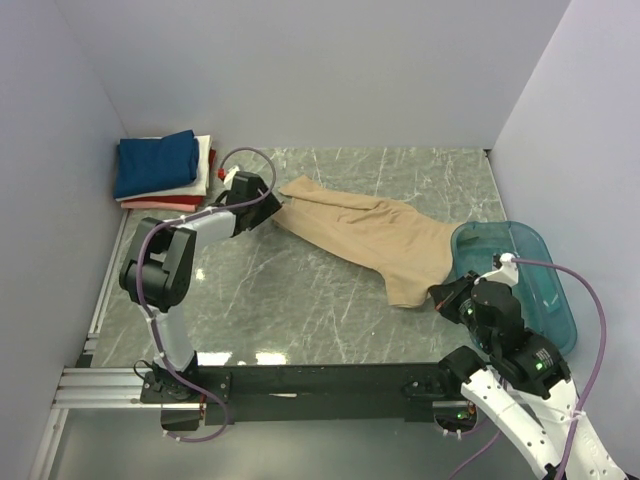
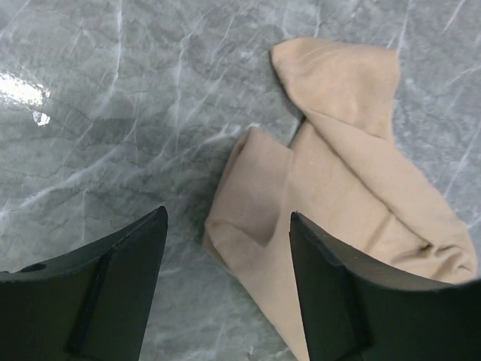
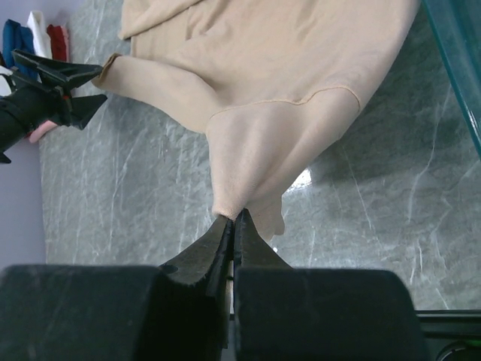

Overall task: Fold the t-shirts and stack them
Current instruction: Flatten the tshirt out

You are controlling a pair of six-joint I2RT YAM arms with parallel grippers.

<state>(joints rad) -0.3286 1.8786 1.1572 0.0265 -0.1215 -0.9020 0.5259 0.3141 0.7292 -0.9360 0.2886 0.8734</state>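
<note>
A tan t-shirt (image 1: 370, 235) lies spread slantwise across the marble table (image 1: 300, 310). My left gripper (image 1: 275, 210) is at its far left corner, open; in the left wrist view the jaws (image 2: 228, 213) stand wide either side of a folded corner of the tan cloth (image 2: 338, 173), not touching it. My right gripper (image 1: 437, 297) is shut on the shirt's near right edge; in the right wrist view (image 3: 234, 216) the cloth (image 3: 278, 75) rises pinched between the fingertips. A stack of folded t-shirts (image 1: 160, 170), navy on top over white and red, sits at the back left corner.
A teal translucent tub (image 1: 520, 270) stands at the right edge of the table, just behind my right gripper, and its rim (image 3: 458, 45) shows in the right wrist view. Grey walls close in the left, back and right sides.
</note>
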